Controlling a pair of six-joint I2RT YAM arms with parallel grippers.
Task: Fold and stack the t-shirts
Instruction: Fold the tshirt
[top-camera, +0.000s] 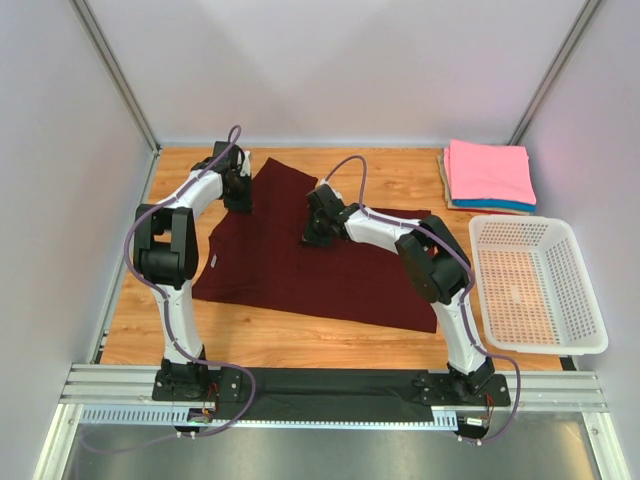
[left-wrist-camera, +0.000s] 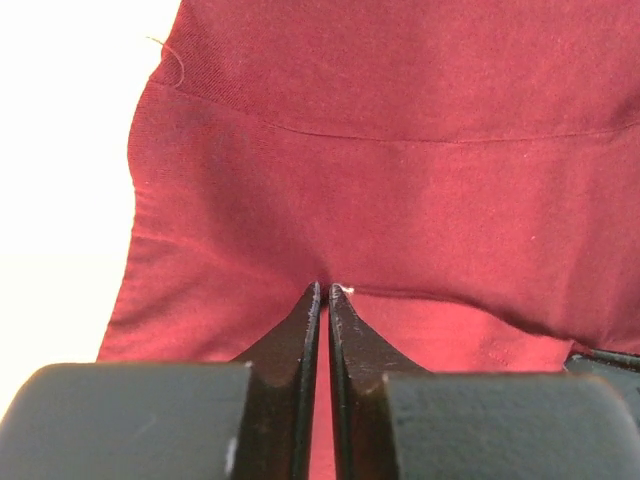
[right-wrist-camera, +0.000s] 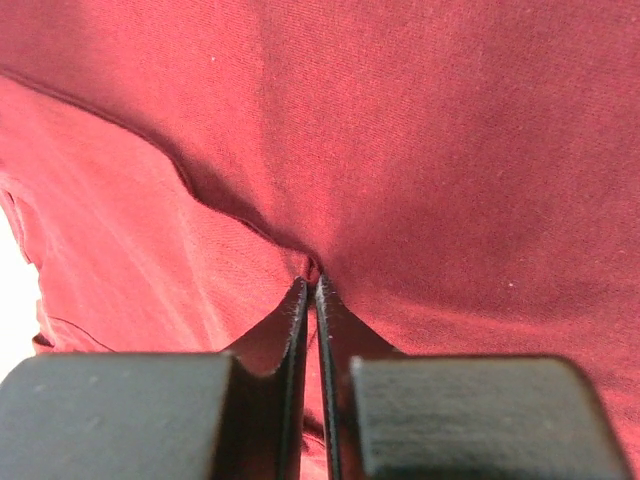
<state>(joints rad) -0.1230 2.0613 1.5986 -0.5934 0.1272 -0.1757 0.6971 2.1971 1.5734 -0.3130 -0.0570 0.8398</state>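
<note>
To my right, a white perforated plastic basket (top-camera: 545, 350) sits upright on the wooden counter (top-camera: 300, 340), close to its right edge, with its long sides running away from me. Along the counter's near edge I see silver aluminium rails (top-camera: 110, 385), and a black strip (top-camera: 330, 385) lies across their middle. Plain white walls (top-camera: 350, 70) enclose the counter on three sides, with grey metal posts (top-camera: 115, 75) in the far corners.
</note>
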